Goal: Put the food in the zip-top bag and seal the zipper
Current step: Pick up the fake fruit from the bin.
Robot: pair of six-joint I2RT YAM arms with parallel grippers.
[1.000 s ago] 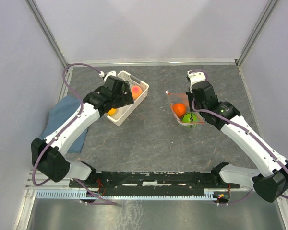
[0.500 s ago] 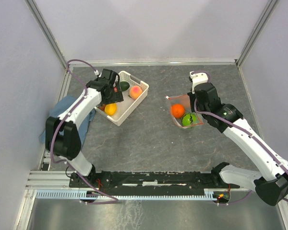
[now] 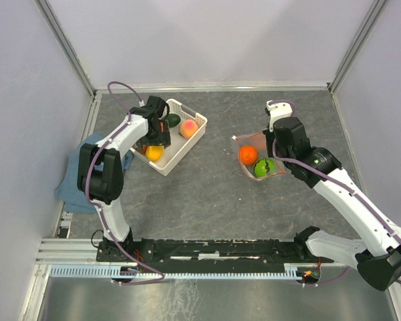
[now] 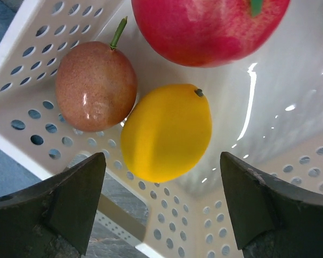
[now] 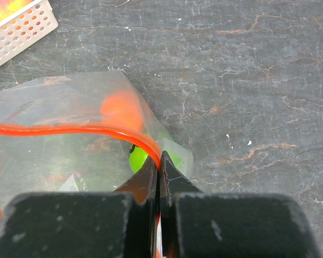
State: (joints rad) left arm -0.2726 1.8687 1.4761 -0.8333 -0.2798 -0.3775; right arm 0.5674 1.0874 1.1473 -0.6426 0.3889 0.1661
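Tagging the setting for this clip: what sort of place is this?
Probably a lab robot cell, not a home: plain pale panel walls on metal frame posts box in a grey tabletop, and the fruit in the white basket looks plastic.

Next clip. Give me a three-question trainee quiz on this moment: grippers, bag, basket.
1. True or false: the right gripper is shut on the bag's zipper.
2. How many fruits are inside the bag? A) none B) two C) five
3. Which fruit in the basket sits centred in front of the open left gripper?
Key: 1 true. 2 B, an orange and a green one. 3 the lemon.
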